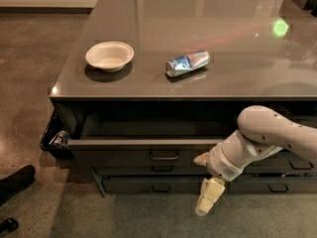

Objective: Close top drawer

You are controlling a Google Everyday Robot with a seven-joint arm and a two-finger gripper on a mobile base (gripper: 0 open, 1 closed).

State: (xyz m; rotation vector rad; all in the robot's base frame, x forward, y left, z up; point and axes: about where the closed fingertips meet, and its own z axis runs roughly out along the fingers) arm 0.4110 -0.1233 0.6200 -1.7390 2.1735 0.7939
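The top drawer (119, 151) is a wide dark grey metal drawer under the counter top, partly pulled out, with a small loop handle (164, 155) at the centre of its flat front. A strip of its dark inside shows behind the front's top edge. My gripper (204, 182) is at the right end of the drawer front, on a white arm coming in from the right. One pale finger (209, 196) hangs down and another (201, 158) rests against the drawer front.
On the grey counter top (148, 19) lie a white bowl (109, 56) and a blue and silver can (187, 63) on its side. Shorter drawer fronts (153, 185) sit below the top drawer. A black bin (53, 135) stands at the left corner. A dark shoe (15, 181) is on the floor.
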